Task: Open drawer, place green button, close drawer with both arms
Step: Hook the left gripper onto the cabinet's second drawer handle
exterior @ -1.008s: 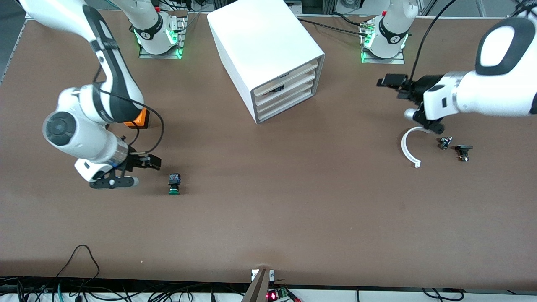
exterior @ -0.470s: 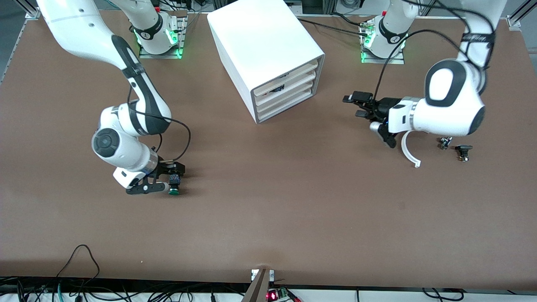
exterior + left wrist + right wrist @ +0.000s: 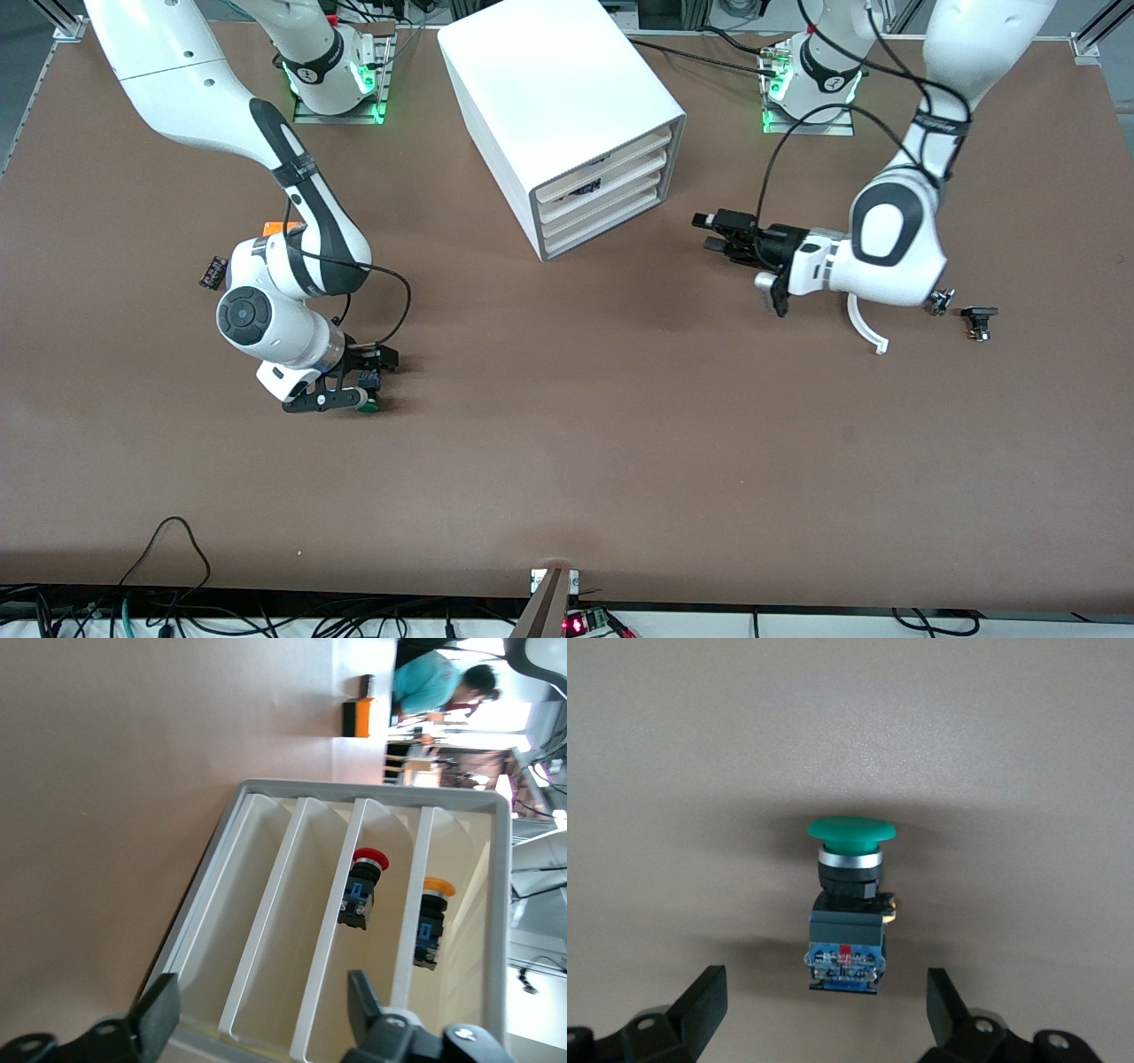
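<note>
Front view: since a second ago the right gripper point(image 3: 354, 381) has come from beside the button point(image 3: 367, 404) to straddle it, fingers spread and not clenched on it; its near finger hides most of the green cap. The left gripper point(image 3: 719, 232) has swung from over the white ring point(image 3: 864, 323) toward the cabinet point(image 3: 558, 115), whose bottom drawer point(image 3: 602, 221) stays shut.

Left wrist view: the fingers point(image 3: 159, 1019) stand apart, grasping nothing, facing the cabinet front; their bases are cut off.

Right wrist view: the button point(image 3: 846, 904) lies on the table between the released fingers point(image 3: 700, 1001).
</note>
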### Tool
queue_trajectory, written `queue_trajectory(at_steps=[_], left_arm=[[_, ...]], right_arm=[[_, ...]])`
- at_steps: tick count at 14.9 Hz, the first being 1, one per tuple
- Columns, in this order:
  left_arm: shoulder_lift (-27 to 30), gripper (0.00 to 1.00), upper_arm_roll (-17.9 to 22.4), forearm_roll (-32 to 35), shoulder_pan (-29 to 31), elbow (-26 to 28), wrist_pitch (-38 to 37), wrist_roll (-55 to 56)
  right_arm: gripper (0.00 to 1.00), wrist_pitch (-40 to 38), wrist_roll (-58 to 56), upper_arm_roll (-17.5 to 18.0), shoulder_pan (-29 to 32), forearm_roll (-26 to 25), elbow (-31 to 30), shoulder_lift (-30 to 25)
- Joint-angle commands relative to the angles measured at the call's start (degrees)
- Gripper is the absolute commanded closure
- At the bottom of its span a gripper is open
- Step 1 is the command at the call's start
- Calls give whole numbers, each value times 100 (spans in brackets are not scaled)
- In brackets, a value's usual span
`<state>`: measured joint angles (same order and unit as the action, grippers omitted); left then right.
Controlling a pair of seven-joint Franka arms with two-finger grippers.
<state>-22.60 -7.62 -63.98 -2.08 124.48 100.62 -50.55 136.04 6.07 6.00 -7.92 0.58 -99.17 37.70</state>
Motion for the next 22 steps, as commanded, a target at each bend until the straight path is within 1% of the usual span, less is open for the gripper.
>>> queue_trajectory(at_steps=[1,3,4,5,6,7,8,9,11,12,14,16,18,20,21,22], left_arm=[[-279,22,-133,-658,-12,321,72,-814],[-472,23,-231,-1036,-21,471,63,-1219],[-534,24,-257,-1134,-30,515,63,-1317],[-587,25,-327,-1161,-30,559,72,-1370],[-657,27,-354,-1205,-30,577,63,-1422],[-727,34,-406,-1214,-38,586,54,-1562],[-841,37,-528,-1249,-30,612,71,-1651],[-921,38,-573,-1292,-30,613,72,-1704],[-983,39,-591,-1345,-39,639,72,-1836],[-1000,41,-591,-1337,-47,656,63,-1880],[-1097,44,-679,-1372,-178,657,124,-2151],[-1132,44,-679,-1486,-249,657,160,-2301],[-1150,45,-688,-1504,-267,657,168,-2319],[-1176,50,-697,-1513,-328,665,168,-2372],[-1211,59,-705,-1513,-355,665,168,-2546],[-1246,64,-705,-1513,-425,665,160,-2696]], right_arm=[[5,107,-124,15,45,56,30,106],[14,116,-124,15,45,56,47,158],[16,134,-124,15,45,56,47,185],[21,186,-124,15,54,56,47,194],[28,186,-124,15,54,56,47,203],[34,195,-124,15,54,56,47,203],[39,187,-124,15,45,56,65,203],[46,186,-124,15,45,56,65,203],[57,186,-124,15,54,56,73,203],[62,186,-124,15,54,56,91,203],[82,186,-124,15,54,56,144,203],[98,186,-115,15,54,56,153,194],[100,186,-115,15,54,65,161,194],[100,178,-124,7,54,74,196,185],[100,169,-124,15,54,91,214,168],[100,125,-115,15,45,109,292,168]])
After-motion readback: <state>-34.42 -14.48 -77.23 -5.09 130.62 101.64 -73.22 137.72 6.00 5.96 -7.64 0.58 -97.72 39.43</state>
